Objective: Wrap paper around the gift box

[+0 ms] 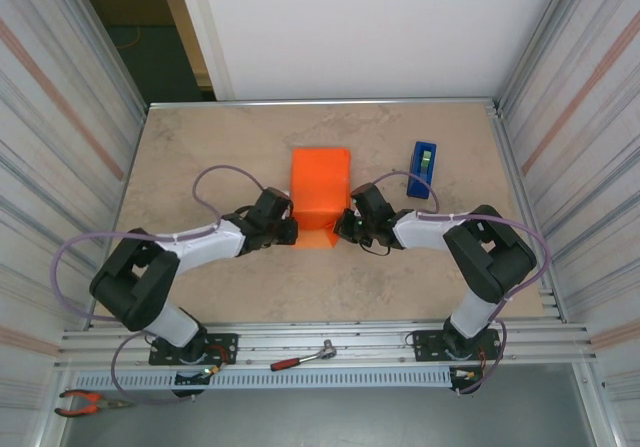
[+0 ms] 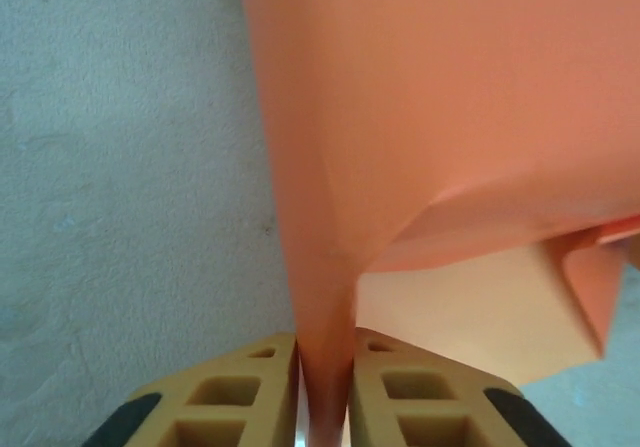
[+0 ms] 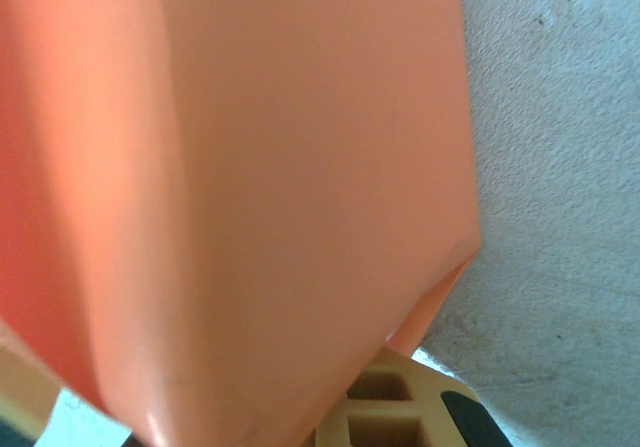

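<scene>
- Beneath both grippers, the table is the flat surface against which each fold should be pressed.
- Between the grippers and stretching away from them, the paper is seen draped over the parcel. It should be drawn taut and evenly from both sides, so that no slack or skew is creased in.
- Just ahead of the left gripper, under the lifted sheet, a pale face is glimpsed, judged to be a lighter flap of the paper. The gift box should be kept from sliding while the flap is pulled.
- Well beyond the right gripper, on its outer side, the tape dispenser is stood ready for sealing.
- The left gripper is closing on a thin edge of the paper. The pull should be gentle, since thin paper is easily torn.
- The right gripper is closed, apparently on the paper's near corner, with one finger visible beside the sheet.
</scene>
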You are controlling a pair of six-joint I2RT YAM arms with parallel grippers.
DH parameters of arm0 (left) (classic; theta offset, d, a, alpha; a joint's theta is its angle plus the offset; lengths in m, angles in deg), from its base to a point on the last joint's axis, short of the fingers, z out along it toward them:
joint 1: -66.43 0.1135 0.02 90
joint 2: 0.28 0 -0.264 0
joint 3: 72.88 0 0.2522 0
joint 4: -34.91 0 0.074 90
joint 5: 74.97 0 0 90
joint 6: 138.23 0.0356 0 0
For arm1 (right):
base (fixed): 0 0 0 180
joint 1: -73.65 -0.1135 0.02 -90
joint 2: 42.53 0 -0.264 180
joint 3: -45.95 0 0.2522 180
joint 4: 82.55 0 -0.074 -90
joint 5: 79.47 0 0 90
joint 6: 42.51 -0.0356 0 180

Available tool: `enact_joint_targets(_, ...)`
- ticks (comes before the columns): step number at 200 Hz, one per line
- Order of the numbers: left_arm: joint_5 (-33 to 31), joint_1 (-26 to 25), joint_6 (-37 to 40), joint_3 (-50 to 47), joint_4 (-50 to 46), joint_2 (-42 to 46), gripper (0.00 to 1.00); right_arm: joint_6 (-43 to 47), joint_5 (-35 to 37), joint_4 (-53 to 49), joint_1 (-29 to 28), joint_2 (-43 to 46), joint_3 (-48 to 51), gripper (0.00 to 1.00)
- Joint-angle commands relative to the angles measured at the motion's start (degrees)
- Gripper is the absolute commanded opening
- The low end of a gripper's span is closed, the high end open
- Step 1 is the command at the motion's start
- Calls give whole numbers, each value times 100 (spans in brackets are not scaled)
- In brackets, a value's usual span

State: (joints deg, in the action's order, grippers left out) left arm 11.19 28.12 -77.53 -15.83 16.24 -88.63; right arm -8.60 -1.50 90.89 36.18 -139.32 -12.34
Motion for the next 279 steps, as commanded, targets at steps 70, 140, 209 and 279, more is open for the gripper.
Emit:
enact_joint_targets(70, -1115, -537, -76, 335, 17, -892, 2, 134, -45, -122, -40, -142, -351, 0)
enact_joint_targets(140, -1188, -485, 14, 548, -760, -130, 50, 143, -10, -57, -14, -330, -220, 0)
enact_joint_targets(209, -161, 684, -288, 217, -929, 643, 48, 143, -53, 157, 62, -546, 13, 0)
enact_joint_targets(279, 763, 809, -186, 180, -667, -39, 13, 134, -54, 220, 89, -527, 162, 0)
